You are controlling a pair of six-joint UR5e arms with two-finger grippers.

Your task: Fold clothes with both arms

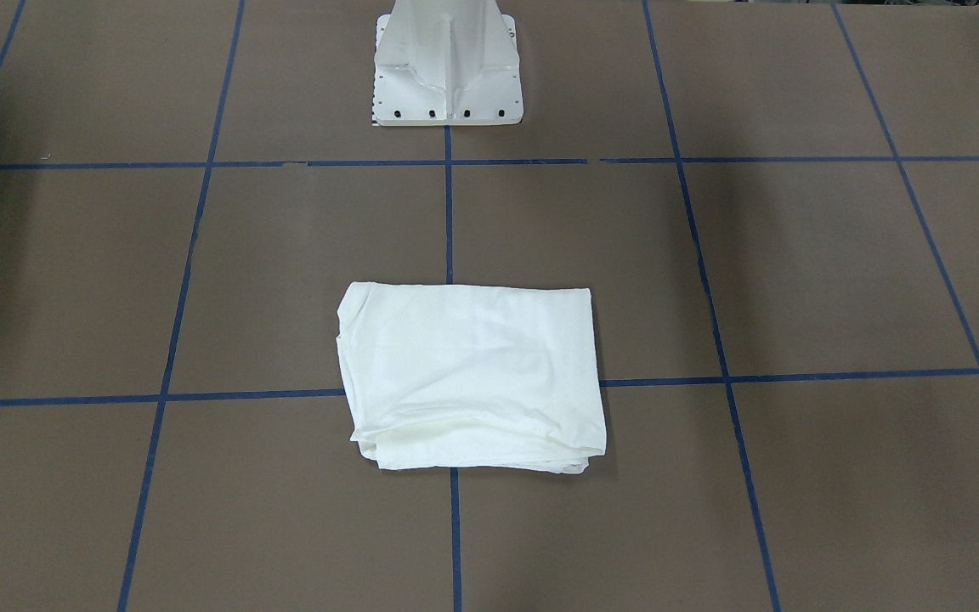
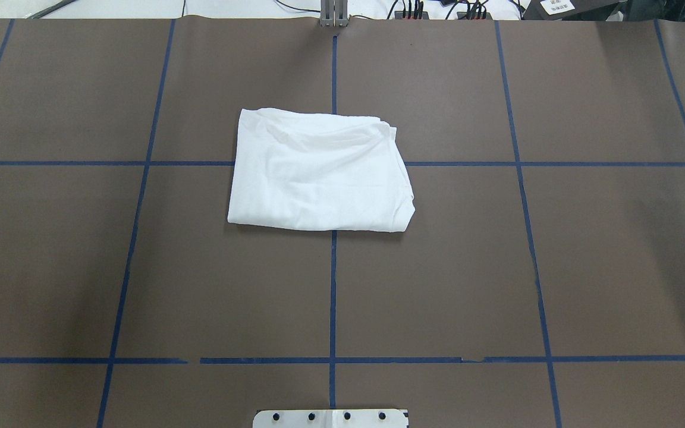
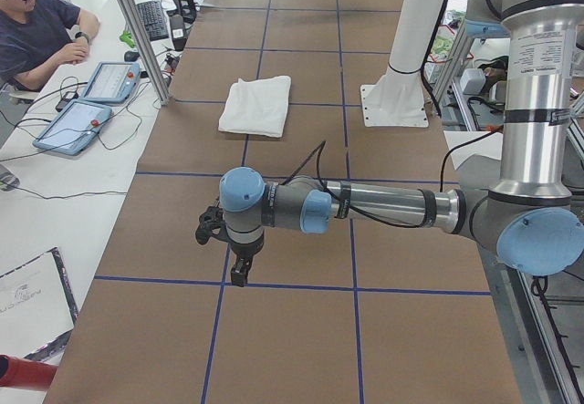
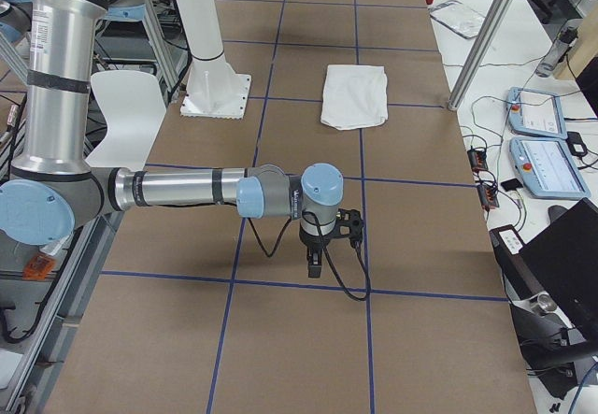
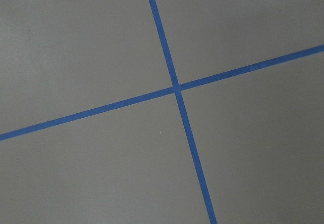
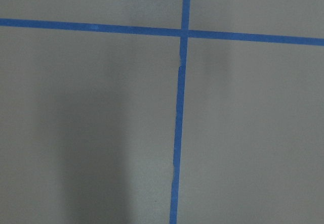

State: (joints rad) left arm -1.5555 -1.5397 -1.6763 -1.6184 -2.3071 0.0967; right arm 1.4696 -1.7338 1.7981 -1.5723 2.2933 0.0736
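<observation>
Since the shirt (image 2: 319, 172) lies folded flat at table (image 2: 140, 267) centre, over the tape (image 2: 467, 163) lines, left gripper (image 3: 239, 274) and right gripper (image 4: 313, 264) hang at the table ends, well clear. Job looks done. Both point down with nothing visibly held. Jaw gap: can't tell. Shirt's long axis runs side to side across the robot, and its layered edges face the operators' side.

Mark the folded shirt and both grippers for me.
folded white shirt (image 2: 319, 172): overhead exterior view, middle of its top layer.
left gripper (image 3: 238, 276): exterior left view, between its fingertips.
right gripper (image 4: 313, 269): exterior right view, between its fingertips.
</observation>
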